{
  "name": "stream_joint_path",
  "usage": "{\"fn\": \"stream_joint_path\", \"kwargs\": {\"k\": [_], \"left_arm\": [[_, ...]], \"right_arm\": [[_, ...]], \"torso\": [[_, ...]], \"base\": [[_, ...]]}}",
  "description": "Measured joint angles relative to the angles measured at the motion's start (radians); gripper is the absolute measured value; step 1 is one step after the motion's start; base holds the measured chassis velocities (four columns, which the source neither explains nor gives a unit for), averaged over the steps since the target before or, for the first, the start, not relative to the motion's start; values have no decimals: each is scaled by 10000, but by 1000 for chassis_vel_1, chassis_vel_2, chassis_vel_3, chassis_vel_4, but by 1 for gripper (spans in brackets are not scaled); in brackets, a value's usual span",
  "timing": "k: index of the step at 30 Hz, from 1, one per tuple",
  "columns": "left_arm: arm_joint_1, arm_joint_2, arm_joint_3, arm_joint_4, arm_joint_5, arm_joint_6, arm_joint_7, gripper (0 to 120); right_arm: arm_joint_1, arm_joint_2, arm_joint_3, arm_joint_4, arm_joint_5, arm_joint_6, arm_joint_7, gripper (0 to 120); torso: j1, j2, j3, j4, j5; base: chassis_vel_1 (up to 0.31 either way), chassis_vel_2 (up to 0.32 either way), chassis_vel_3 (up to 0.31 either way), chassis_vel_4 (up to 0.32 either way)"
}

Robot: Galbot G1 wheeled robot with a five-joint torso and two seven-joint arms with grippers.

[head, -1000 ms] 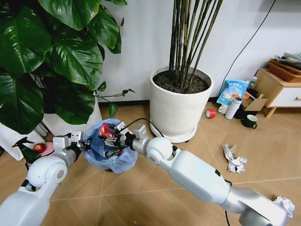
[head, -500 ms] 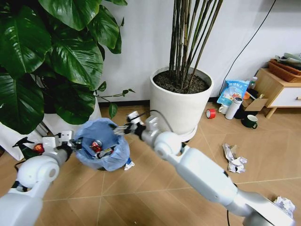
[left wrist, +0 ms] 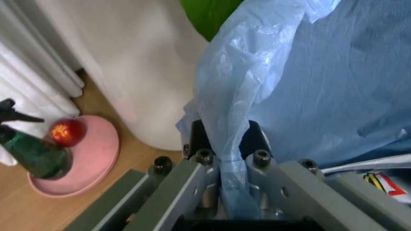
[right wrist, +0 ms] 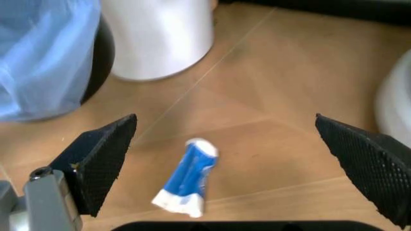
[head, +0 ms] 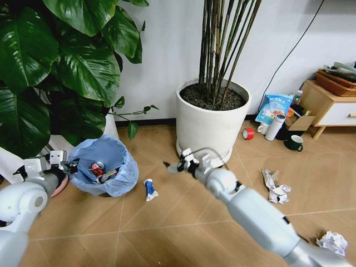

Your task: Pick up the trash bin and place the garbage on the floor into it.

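Floor: wood, litter lying about
Left gripper (left wrist: pixel 232 159): pinching trash bin (head: pixel 104 168) bag, left side
Right gripper (right wrist: pixel 224 149): wide apart; above floor, to the right of blue-white wrapper (right wrist: pixel 186 176)

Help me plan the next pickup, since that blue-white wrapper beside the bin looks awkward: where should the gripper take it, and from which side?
Judging by its pose, take the blue-white wrapper across its narrow middle, from above. It lies flat on the floor, long and slim, so fingers closing across the short width should hold it. The open right gripper hangs to the right of it; the left gripper holds the trash bin by its bag.
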Motion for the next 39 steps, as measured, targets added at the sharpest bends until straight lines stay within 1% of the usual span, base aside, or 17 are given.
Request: {"fn": "stream_joint_path", "kwargs": {"k": [1, 2, 6, 7, 8, 9, 11, 12, 14, 15, 16, 17, 18, 19, 26, 36, 39], "left_arm": [[99, 13, -76, -4, 10, 12, 65, 0], [99, 13, -76, -4, 10, 12, 65, 0], [555, 34, -414, -9, 131, 23, 345, 0], [555, 34, -414, -9, 131, 23, 345, 0], [719, 45, -534, -24, 180, 35, 487, 0], [719, 45, -534, -24, 180, 35, 487, 0], [927, 56, -652, -60, 234, 40, 631, 0], [995, 57, -691, -74, 258, 40, 675, 0], [1195, 56, -750, -120, 302, 40, 749, 0], [1195, 56, -750, -120, 302, 40, 749, 0], [1276, 32, -784, -153, 315, 40, 764, 0], [1276, 32, -784, -153, 315, 40, 764, 0], [1315, 3, -801, -179, 316, 41, 781, 0], [1331, -14, -806, -201, 316, 41, 789, 0], [1303, -95, -802, -321, 319, 63, 775, 0], [1235, -118, -634, -439, 318, 97, 621, 0], [1248, -135, -553, -633, 284, 124, 480, 0]], "right_arm": [[76, 212, -97, -337, -99, 105, -85, 100], [76, 212, -97, -337, -99, 105, -85, 100], [453, 1131, -432, -1920, -440, 375, -225, 100], [453, 1131, -432, -1920, -440, 375, -225, 100], [581, 1471, -497, -2593, -614, 489, -292, 100], [581, 1471, -497, -2593, -614, 489, -292, 100], [733, 1963, -535, -3501, -839, 696, -355, 100], [783, 2140, -528, -3811, -920, 778, -380, 100], [930, 2777, -369, -4792, -1384, 1089, -522, 100], [930, 2777, -369, -4792, -1384, 1089, -522, 100], [1009, 3164, -213, -5349, -1691, 1244, -635, 100], [1009, 3164, -213, -5349, -1691, 1244, -635, 100], [1062, 3408, -100, -5701, -1813, 1306, -695, 100], [1098, 3476, -38, -5891, -1858, 1316, -714, 100], [1309, 3511, 305, -7065, -2281, 1367, -815, 100], [1346, 3476, 394, -7509, -1782, 1423, -1385, 100], [1402, 3461, 558, -7677, -1773, 1482, -1406, 100]], "torso": [[0, 0, -1, 1, -1], [0, 0, -1, 1, -1], [-1, 0, -1, 2, -3], [-1, 0, -1, 2, -3], [0, 0, 0, 1, -3], [0, 0, 0, 1, -3], [0, 0, -1, 0, -4], [0, 0, -1, -2, -3], [0, 0, 0, -1, -2], [0, 0, 0, -1, -2], [-1, 0, 0, 0, -1], [-1, 0, 0, 0, -1], [-1, 0, 0, 3, 1], [0, 0, -1, 5, 3], [0, 0, -1, -4, 0], [0, 0, 0, 0, 1], [0, 0, 0, -2, 0]], "base": [[0, 0, 0, 0], [0, 0, 0, 0], [0, 0, 0, 0], [0, 0, 0, 0], [0, 0, 0, 0], [0, 0, 0, 0], [0, 0, 0, 0], [0, 0, 0, 0], [0, 0, 0, 0], [0, 0, 0, 0], [0, 0, 0, 0], [0, 0, 0, 0], [0, 0, 0, 0], [0, 0, 0, 0], [0, 0, 0, 0], [0, 0, 0, 0], [0, 0, 0, 0]]}}
